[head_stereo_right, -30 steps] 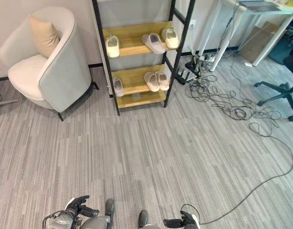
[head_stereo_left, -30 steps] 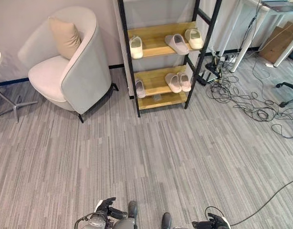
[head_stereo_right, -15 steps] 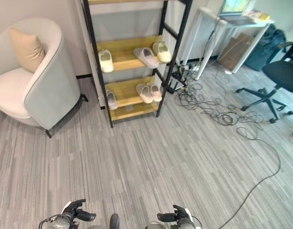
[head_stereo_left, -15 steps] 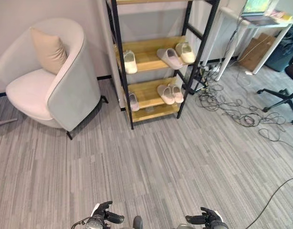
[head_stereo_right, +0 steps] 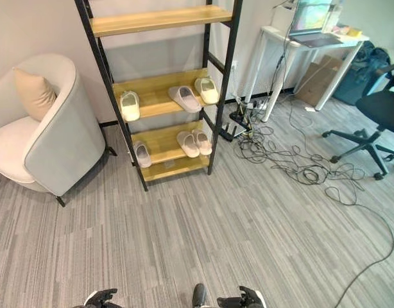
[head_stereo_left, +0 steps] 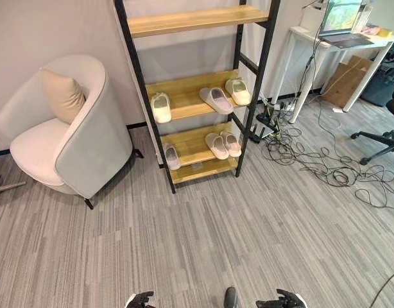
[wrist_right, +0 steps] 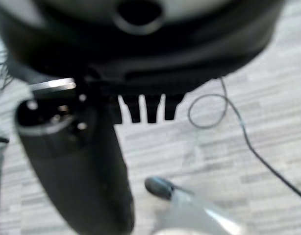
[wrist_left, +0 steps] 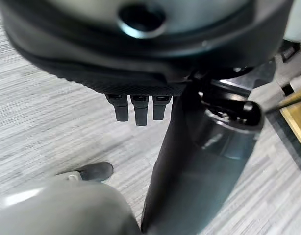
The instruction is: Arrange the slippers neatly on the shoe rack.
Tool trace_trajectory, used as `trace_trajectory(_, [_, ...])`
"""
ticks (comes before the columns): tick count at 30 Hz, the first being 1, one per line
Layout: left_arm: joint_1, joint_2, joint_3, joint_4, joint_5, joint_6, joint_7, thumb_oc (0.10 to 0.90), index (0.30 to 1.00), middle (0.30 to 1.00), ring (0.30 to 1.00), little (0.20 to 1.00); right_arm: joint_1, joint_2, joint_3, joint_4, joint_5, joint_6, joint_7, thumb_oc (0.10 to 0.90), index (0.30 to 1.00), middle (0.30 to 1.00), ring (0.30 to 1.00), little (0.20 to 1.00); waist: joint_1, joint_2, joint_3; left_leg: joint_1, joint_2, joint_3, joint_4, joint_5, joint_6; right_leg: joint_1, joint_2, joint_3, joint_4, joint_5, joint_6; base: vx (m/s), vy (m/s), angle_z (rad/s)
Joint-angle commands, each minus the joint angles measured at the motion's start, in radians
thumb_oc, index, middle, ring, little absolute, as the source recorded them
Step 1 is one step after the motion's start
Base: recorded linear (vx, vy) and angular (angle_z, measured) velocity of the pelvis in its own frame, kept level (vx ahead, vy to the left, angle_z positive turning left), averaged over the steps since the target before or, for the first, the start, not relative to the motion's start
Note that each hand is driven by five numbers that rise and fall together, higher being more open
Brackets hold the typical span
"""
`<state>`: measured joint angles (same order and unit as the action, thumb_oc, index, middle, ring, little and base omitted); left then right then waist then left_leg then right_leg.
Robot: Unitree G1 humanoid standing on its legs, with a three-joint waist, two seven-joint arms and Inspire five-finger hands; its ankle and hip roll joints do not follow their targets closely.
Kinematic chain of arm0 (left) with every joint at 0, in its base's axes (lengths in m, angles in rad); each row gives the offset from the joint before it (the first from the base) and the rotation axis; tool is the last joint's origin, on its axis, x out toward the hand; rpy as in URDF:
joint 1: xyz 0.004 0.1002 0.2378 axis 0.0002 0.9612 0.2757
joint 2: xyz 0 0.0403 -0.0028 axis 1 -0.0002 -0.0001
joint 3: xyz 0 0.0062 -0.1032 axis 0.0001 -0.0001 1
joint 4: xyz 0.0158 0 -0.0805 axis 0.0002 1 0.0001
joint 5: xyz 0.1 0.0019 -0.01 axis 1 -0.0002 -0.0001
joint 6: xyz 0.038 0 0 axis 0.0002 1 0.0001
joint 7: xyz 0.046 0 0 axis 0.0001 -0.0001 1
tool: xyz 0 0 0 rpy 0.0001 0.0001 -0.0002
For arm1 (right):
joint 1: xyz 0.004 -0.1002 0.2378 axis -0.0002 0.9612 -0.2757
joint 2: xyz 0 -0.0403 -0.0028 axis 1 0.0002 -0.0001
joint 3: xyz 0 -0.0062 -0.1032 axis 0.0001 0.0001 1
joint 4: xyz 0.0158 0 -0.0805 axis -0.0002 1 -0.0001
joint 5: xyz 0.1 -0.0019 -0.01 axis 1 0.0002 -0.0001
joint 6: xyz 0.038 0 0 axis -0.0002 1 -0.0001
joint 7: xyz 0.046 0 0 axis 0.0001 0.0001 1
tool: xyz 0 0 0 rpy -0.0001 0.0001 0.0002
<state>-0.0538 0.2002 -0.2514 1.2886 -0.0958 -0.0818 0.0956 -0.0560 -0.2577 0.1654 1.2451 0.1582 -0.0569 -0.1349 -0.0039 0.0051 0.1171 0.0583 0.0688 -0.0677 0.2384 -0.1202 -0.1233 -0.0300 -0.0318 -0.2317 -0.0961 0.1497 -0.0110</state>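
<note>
A black-framed shoe rack [head_stereo_left: 144, 96] with wooden shelves stands against the wall at the far side of the grey striped floor [head_stereo_left: 203, 244], well apart from both hands. Its top shelf [head_stereo_left: 187, 19] is bare wood. On the middle shelf a cream slipper [head_stereo_left: 161, 107] sits alone at the left end, a pinkish slipper [head_stereo_left: 215, 100] lies angled near the right, and another cream slipper [head_stereo_left: 238, 91] sits just beside it at the right end. On the lower shelf a single pinkish slipper [head_stereo_left: 171, 156] lies at the left, and a pair of pinkish slippers [head_stereo_left: 222, 145] lies side by side at the right. To the left of the rack stands a rounded grey armchair [head_stereo_left: 68, 141] with a beige cushion [head_stereo_left: 63, 95] leaning on its back. To the right of the rack a tangle of cables [head_stereo_left: 319, 163] spreads over the floor, beside a white desk [head_stereo_left: 325, 45] that carries a laptop [head_stereo_left: 341, 19]; a cardboard box [head_stereo_left: 351, 70] stands under the desk, and the base of an office chair [head_stereo_left: 380, 138] shows at the right edge. The left hand [head_stereo_left: 140, 299] and the right hand [head_stereo_left: 282, 300] sit low at the near edge of the head views, with open floor between them and the rack. In each wrist view the short dark fingers [wrist_left: 136, 107] hang loosely from the hand, uncurled and holding nothing, above the floor.
</note>
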Motion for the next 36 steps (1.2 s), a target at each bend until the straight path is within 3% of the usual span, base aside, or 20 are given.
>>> trace_trajectory(1, [-0.078,0.004,-0.018,-0.044,-0.012,-0.025,0.008,0.8,0.9,0.9,0.9,0.9,-0.055,-0.039,0.022,0.002,0.012,-0.03,-0.012,0.8,0.9,0.9,0.9,0.9,0.041,-0.026,0.082,-0.144,-0.036,0.048,0.272,0.155,0.042,0.03,-0.034,0.029,0.055,-0.145,0.05,0.19,-0.166,-0.17])
trace_trajectory(4, [-0.078,0.001,-0.028,-0.046,-0.013,-0.022,0.012,0.8,0.9,0.9,0.9,0.9,-0.059,-0.04,0.027,-0.001,0.025,-0.027,-0.018,0.8,0.9,0.9,0.9,0.9,0.066,-0.035,0.093,-0.235,-0.032,0.101,0.248,0.115,0.057,0.083,-0.029,0.035,0.038,-0.175,0.048,0.25,-0.088,-0.08])
trace_trajectory(6, [-0.072,-0.003,-0.032,-0.035,-0.004,-0.02,0.011,0.8,0.9,0.9,0.9,0.9,-0.054,-0.042,0.028,-0.004,0.027,-0.032,-0.019,0.8,0.9,0.9,0.9,0.9,0.073,-0.036,0.086,-0.267,-0.046,0.134,0.112,0.093,0.069,0.109,-0.018,0.033,0.026,-0.195,0.056,0.32,-0.015,0.1])
trace_trajectory(8, [-0.063,-0.004,-0.028,-0.029,0.007,-0.016,0.006,0.8,0.9,0.9,0.9,0.9,-0.049,-0.041,0.028,-0.005,0.026,-0.033,-0.02,0.8,0.9,0.9,0.9,0.9,0.083,-0.024,0.079,-0.27,-0.058,0.148,-0.028,0.129,0.071,0.137,0.004,0.043,0.019,-0.214,0.06,0.28,0.026,0.09])
trace_trajectory(9, [-0.062,-0.004,-0.028,-0.029,0.007,-0.016,0.006,0.8,0.9,0.9,0.9,0.9,-0.048,-0.041,0.028,-0.005,0.026,-0.033,-0.02,0.8,0.9,0.9,0.9,0.9,0.083,-0.025,0.08,-0.264,-0.06,0.149,-0.035,0.131,0.071,0.14,0.002,0.043,0.018,-0.215,0.061,0.26,0.033,0.04])
trace_trajectory(12, [-0.045,0.0,-0.021,-0.022,0.013,-0.016,0.003,0.8,0.9,0.9,0.9,0.9,-0.048,-0.035,0.031,-0.004,0.023,-0.034,-0.022,0.8,0.9,0.9,0.9,0.9,0.111,-0.004,0.073,-0.302,-0.098,0.134,-0.167,0.232,0.065,0.2,0.056,0.097,0.021,-0.254,0.053,0.35,0.046,-0.07])
trace_trajectory(17, [-0.025,0.007,0.004,-0.011,0.005,-0.012,-0.004,0.8,0.9,0.9,0.9,0.9,-0.041,-0.018,0.035,0.0,-0.003,-0.032,-0.016,0.8,0.9,0.9,0.9,0.9,0.138,-0.026,0.035,-0.271,-0.135,0.092,-0.165,0.199,0.109,0.238,0.052,0.131,0.072,-0.302,0.061,0.34,0.1,-0.51])
trace_trajectory(19, [-0.025,0.015,0.009,-0.016,0.005,-0.009,-0.009,0.8,0.9,0.9,0.9,0.9,-0.04,-0.011,0.037,0.002,-0.022,-0.029,-0.003,0.8,0.9,0.9,0.9,0.9,0.15,-0.035,0.017,-0.22,-0.147,0.102,-0.18,0.16,0.146,0.18,0.029,0.126,0.268,-0.27,0.114,0.39,0.2,0.0])
trace_trajectory(21, [-0.036,0.022,0.005,-0.027,0.004,-0.006,-0.009,0.8,0.9,0.9,0.9,0.9,-0.053,-0.014,0.034,-0.004,-0.033,-0.024,0.003,0.8,0.9,0.9,0.9,0.9,0.133,-0.024,0.034,-0.164,-0.15,0.092,-0.191,0.128,0.174,0.065,-0.01,0.108,0.499,-0.152,0.184,0.2,0.143,-0.22])
trace_trajectory(22, [-0.036,0.021,0.005,-0.027,0.004,-0.006,-0.009,0.8,0.9,0.9,0.9,0.9,-0.054,-0.014,0.034,-0.004,-0.033,-0.024,0.003,0.8,0.9,0.9,0.9,0.9,0.133,-0.022,0.031,-0.167,-0.148,0.092,-0.191,0.129,0.173,0.062,-0.008,0.108,0.497,-0.149,0.183,0.1,0.108,-0.42])
trace_trajectory(23, [-0.041,0.023,-0.001,-0.033,0.004,-0.008,-0.009,0.8,0.9,0.9,0.9,0.9,-0.057,-0.016,0.033,-0.008,-0.036,-0.026,0.004,0.8,0.9,0.9,0.9,0.9,0.118,-0.007,0.04,-0.141,-0.141,0.084,-0.199,0.12,0.181,0.012,-0.016,0.095,0.59,-0.104,0.2,0.15,0.118,-0.26])
trace_trajectory(25, [-0.043,0.028,-0.009,-0.038,0.01,-0.007,-0.006,0.8,0.9,0.9,0.9,0.9,-0.056,-0.017,0.031,-0.012,-0.041,-0.025,0.004,0.8,0.9,0.9,0.9,0.9,0.093,0.024,0.049,-0.079,-0.129,0.066,-0.222,0.1,0.191,-0.061,-0.047,0.052,0.678,-0.107,0.184,0.29,0.15,0.07])
trace_trajectory(26, [-0.046,0.03,-0.009,-0.038,0.006,-0.008,-0.003,0.8,0.9,0.9,0.9,0.9,-0.053,-0.017,0.032,-0.014,-0.041,-0.027,0.002,0.8,0.9,0.9,0.9,0.9,0.089,0.037,0.049,-0.056,-0.123,0.056,-0.231,0.088,0.19,-0.099,-0.065,0.024,0.643,-0.122,0.164,0.46,0.054,0.26])
trace_trajectory(27, [-0.047,0.029,-0.011,-0.04,0.01,-0.009,-0.007,0.8,0.9,0.9,0.9,0.9,-0.047,-0.017,0.035,-0.015,-0.039,-0.027,0.005,0.8,0.9,0.9,0.9,0.9,0.072,0.036,0.051,-0.013,-0.128,0.035,-0.251,0.07,0.185,-0.114,-0.082,-0.005,0.52,-0.166,0.138,0.48,-0.013,0.2])
trace_trajectory(28, [-0.047,0.031,-0.011,-0.04,0.011,-0.011,-0.007,0.8,0.9,0.9,0.9,0.9,-0.048,-0.019,0.039,-0.019,-0.038,-0.029,0.007,0.8,0.9,0.9,0.9,0.9,0.065,0.035,0.055,0.003,-0.129,0.027,-0.254,0.06,0.182,-0.125,-0.079,-0.003,0.455,-0.169,0.131,0.5,-0.077,0.28])
trace_trajectory(30, [-0.051,0.03,-0.012,-0.035,0.016,-0.013,-0.004,0.8,0.9,0.9,0.9,0.9,-0.055,-0.021,0.043,-0.028,-0.031,-0.029,0.01,0.8,0.9,0.9,0.9,0.9,0.046,0.026,0.06,0.05,-0.136,-0.01,-0.278,0.04,0.17,-0.161,-0.074,0.028,0.264,-0.13,0.134,0.44,-0.105,0.4])
trace_trajectory(31, [-0.052,0.027,-0.012,-0.03,0.019,-0.016,-0.002,0.8,0.9,0.9,0.9,0.9,-0.056,-0.021,0.045,-0.031,-0.025,-0.029,0.013,0.8,0.9,0.9,0.9,0.9,0.034,0.026,0.067,0.08,-0.133,-0.033,-0.289,0.025,0.163,-0.182,-0.064,0.074,0.188,-0.105,0.145,0.46,-0.104,0.43])
trace_trajectory(33, [-0.054,0.025,-0.012,-0.023,0.028,-0.018,0.0,0.8,0.9,0.9,0.9,0.9,-0.059,-0.023,0.041,-0.035,-0.024,-0.025,0.013,0.8,0.9,0.9,0.9,0.9,0.015,0.028,0.067,0.117,-0.125,-0.057,-0.306,0.008,0.151,-0.221,-0.06,0.125,0.117,-0.065,0.166,0.43,-0.085,0.47])
trace_trajectory(35, [-0.052,0.025,-0.011,-0.019,0.032,-0.019,0.001,0.8,0.9,0.9,0.9,0.9,-0.059,-0.023,0.041,-0.035,-0.026,-0.024,0.014,0.8,0.9,0.9,0.9,0.9,0.009,0.027,0.067,0.135,-0.122,-0.064,-0.303,-0.009,0.147,-0.231,-0.062,0.126,0.119,-0.052,0.17,0.37,-0.102,0.55])
trace_trajectory(36, [-0.048,0.019,-0.011,-0.019,0.031,-0.023,-0.001,0.8,0.9,0.9,0.9,0.9,-0.048,-0.024,0.039,-0.04,-0.025,-0.031,0.013,0.8,0.9,0.9,0.9,0.9,0.004,0.015,0.054,0.163,-0.117,-0.079,-0.283,-0.051,0.14,-0.22,-0.07,0.123,0.13,-0.037,0.167,0.46,-0.166,0.48])
